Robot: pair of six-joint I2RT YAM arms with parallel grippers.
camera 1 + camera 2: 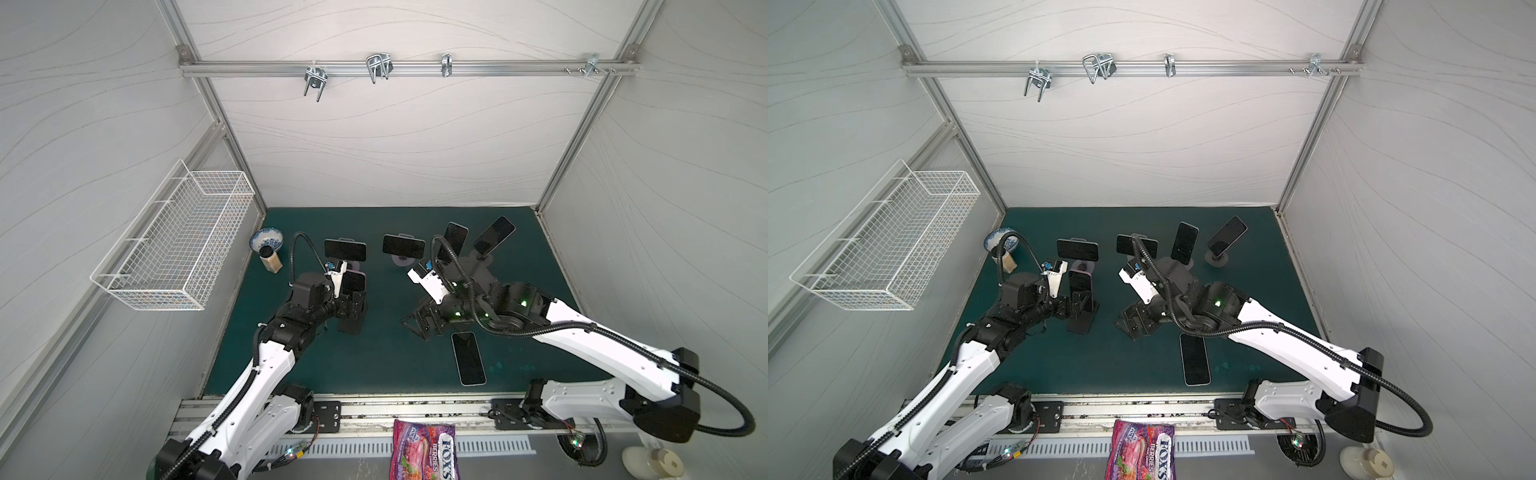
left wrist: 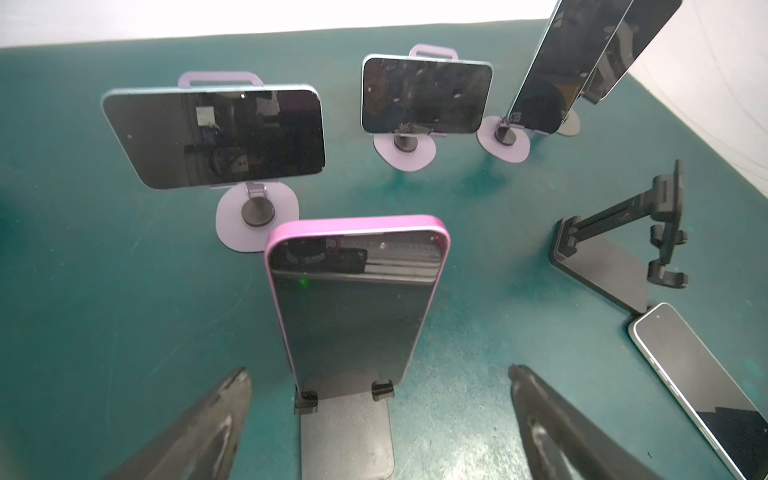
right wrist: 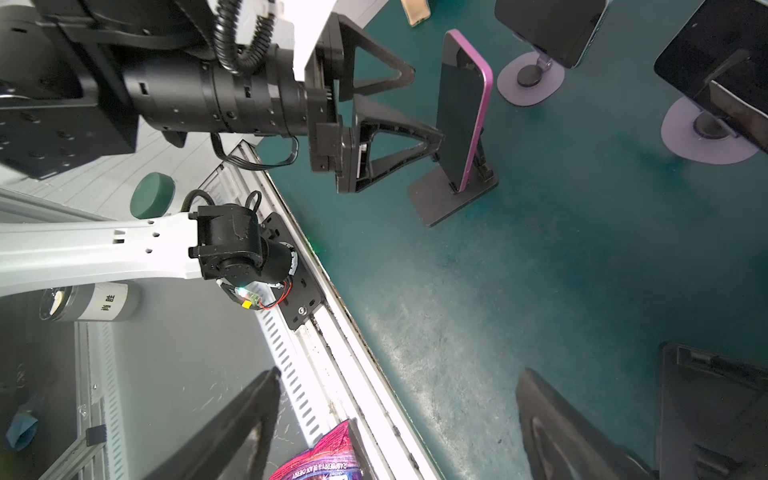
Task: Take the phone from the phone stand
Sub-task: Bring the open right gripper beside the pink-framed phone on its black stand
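White wire basket [image 1: 174, 245] on the left wall; blue-patterned bowl [image 1: 267, 239] — candy bag [image 1: 424, 451] at front edge

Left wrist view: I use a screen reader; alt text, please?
A pink-edged phone stands propped on a black stand, just ahead of the open left end effector. Behind, four more phones sit on stands; another phone lies flat on the green mat.
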